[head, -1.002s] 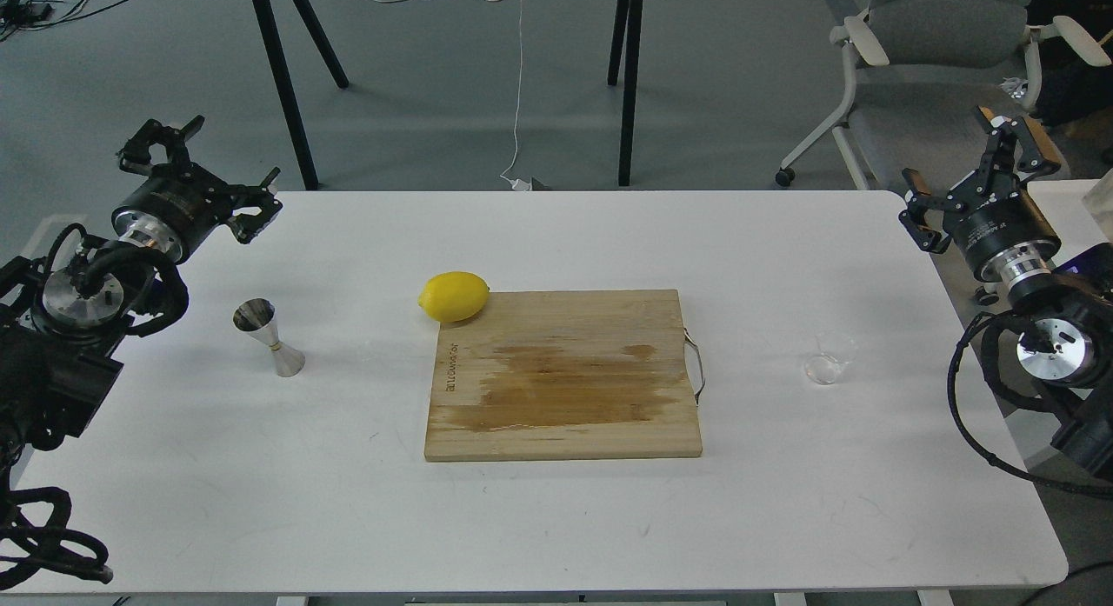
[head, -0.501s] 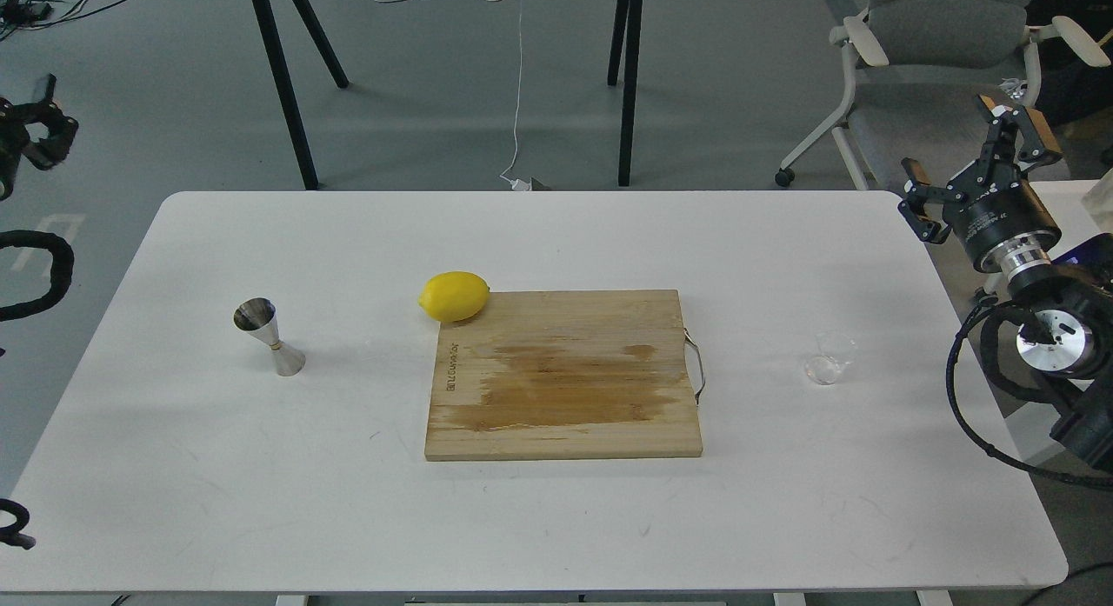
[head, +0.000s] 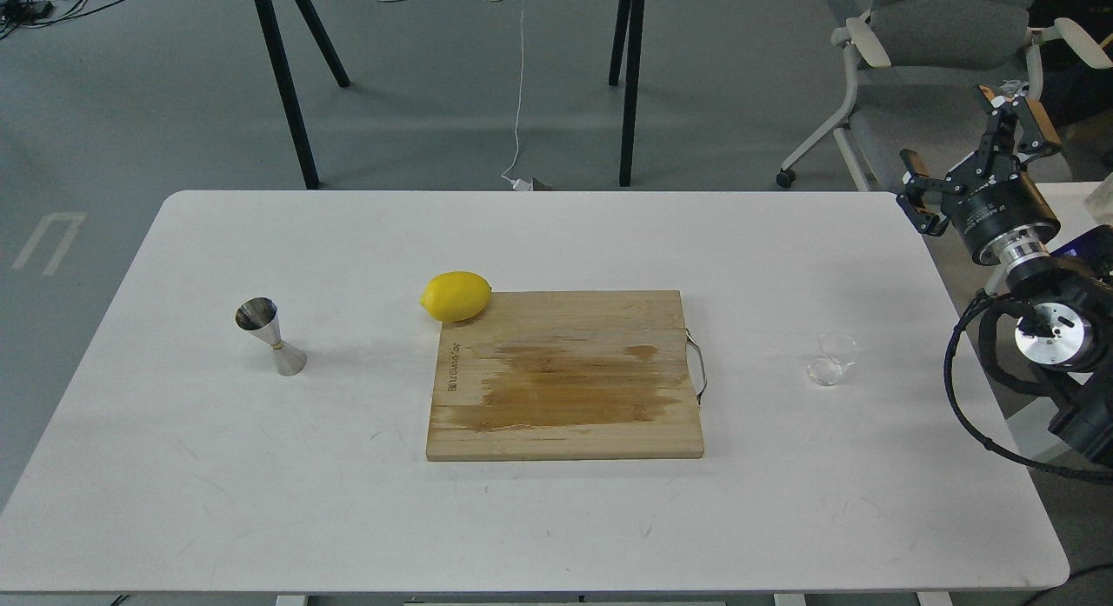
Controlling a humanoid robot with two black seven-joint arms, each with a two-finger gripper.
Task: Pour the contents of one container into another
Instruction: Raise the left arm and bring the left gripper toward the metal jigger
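Table (head: pixel 217 467) laid out, nothing held.

Cup (head: pixel 830 360) stands upright near the right edge, well apart from the jigger (head: pixel 270 337) standing far over on the left; a board (head: pixel 565 376) lies between them with a lemon (head: pixel 456 296) touching its back-left corner. Right gripper (head: pixel 969 149) hangs beyond the table's right corner, fingers spread apart and empty, well behind the cup. Left arm is out of sight.

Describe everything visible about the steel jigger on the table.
The jigger is a shiny stainless-steel double cone, hourglass-shaped, with a thin gold band at its narrow waist. It stands upright on its lower cone on the white table, its upper cone's open mouth facing up. It sits left of the lemon and cutting board, apart from both. Nothing else touches it.
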